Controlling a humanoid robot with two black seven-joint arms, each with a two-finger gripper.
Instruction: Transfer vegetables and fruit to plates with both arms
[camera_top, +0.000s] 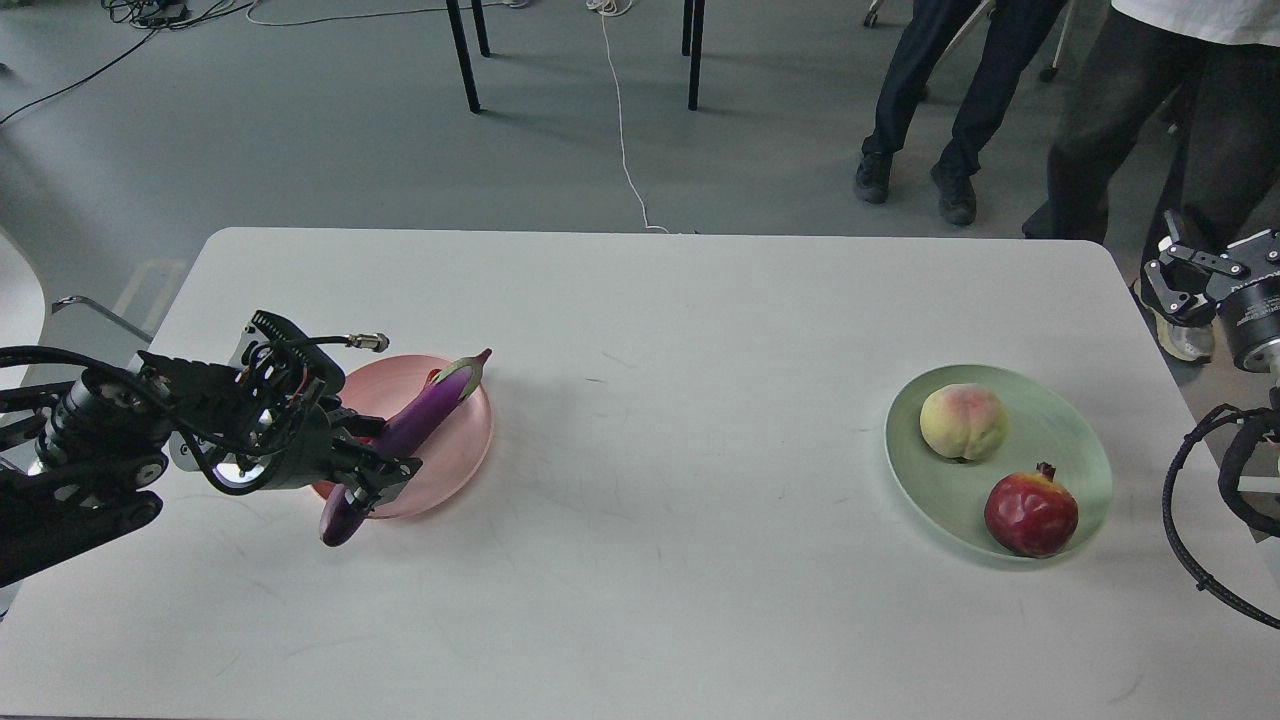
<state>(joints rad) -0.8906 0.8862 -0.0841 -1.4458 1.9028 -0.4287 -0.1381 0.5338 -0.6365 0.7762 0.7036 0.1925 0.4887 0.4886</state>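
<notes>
My left gripper (378, 476) is opening around the lower part of the purple eggplant (425, 415). The eggplant lies slantwise over the pale pink plate (455, 455). Its cap points to the back right and its blunt end hangs past the plate's front left rim. The red chili pepper is hidden behind my left wrist and gripper. The peach (962, 421) and the dark red pomegranate (1030, 513) sit on the pale green plate (1075, 440) at the right. My right gripper (1180, 285) is open and empty, beyond the table's right edge.
The white table (680, 400) carries both plates. Two people's legs (960, 100) stand beyond its far right corner. Dark table legs (465, 60) and a white cable (625, 150) are on the floor behind. My right arm's cable loop (1200, 520) hangs at the right edge.
</notes>
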